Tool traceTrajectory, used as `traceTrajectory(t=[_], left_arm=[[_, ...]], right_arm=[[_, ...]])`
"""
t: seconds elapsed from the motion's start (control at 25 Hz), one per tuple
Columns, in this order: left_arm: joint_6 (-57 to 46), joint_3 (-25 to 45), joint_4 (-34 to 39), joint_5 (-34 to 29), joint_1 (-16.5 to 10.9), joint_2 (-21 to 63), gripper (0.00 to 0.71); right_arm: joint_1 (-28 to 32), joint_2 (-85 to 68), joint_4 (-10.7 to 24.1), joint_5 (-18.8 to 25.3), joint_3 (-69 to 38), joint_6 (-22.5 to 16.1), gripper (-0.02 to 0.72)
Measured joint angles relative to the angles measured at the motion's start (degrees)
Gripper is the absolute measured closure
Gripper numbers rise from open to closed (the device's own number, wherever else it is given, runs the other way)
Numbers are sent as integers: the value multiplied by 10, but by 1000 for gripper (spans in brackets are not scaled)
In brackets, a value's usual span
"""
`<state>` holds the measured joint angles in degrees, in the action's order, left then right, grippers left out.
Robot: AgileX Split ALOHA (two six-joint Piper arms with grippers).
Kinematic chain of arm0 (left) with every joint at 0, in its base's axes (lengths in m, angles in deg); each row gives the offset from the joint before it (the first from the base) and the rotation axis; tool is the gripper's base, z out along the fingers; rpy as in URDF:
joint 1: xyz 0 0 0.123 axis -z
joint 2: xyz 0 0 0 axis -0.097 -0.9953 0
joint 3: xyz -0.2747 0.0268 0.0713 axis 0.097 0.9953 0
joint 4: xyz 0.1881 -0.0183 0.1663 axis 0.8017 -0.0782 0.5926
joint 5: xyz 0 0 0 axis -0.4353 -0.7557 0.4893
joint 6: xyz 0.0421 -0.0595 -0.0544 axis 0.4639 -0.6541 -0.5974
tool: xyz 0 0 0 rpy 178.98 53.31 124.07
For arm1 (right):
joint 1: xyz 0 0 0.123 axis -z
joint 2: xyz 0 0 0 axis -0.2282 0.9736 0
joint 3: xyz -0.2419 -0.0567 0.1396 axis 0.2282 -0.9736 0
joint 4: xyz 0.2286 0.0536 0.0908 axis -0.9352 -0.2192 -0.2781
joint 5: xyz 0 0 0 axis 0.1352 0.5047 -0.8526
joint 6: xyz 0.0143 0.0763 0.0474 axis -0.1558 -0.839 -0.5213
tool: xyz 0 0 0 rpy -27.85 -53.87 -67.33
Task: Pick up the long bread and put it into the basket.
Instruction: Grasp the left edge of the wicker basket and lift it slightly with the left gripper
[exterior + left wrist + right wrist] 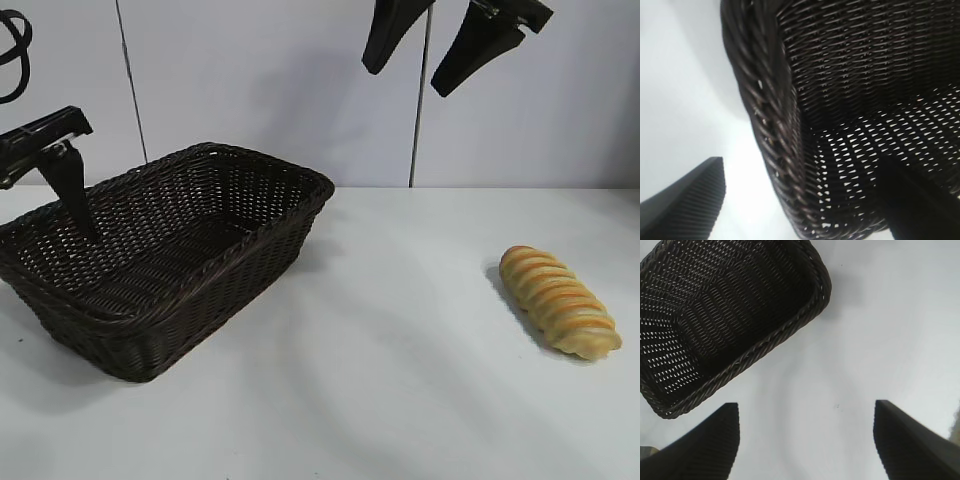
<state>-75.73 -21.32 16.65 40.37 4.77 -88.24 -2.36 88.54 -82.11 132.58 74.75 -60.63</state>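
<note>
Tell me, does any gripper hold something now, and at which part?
Nothing is held. The left gripper straddles the basket rim, open; the right gripper hangs open, high above the table; the long bread lies untouched.

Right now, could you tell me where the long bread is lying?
In the exterior view the long bread lies on the white table at the right, well apart from the basket on the left.

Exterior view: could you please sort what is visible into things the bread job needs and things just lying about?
Needed: bread; basket; right gripper, open, high above the table; left gripper, open, one finger inside the basket.
Lying about: nothing else on the table.
</note>
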Motion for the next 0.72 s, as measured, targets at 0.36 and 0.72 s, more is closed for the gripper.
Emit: traceTrajectory(t=[0.36, 0.72], left_arm=[[0, 0, 4, 14, 0, 0, 115], [0, 0, 18, 15, 0, -18, 115]], right_arm=[[0, 0, 0, 0, 0, 0, 164], [0, 0, 0, 0, 0, 0, 164]])
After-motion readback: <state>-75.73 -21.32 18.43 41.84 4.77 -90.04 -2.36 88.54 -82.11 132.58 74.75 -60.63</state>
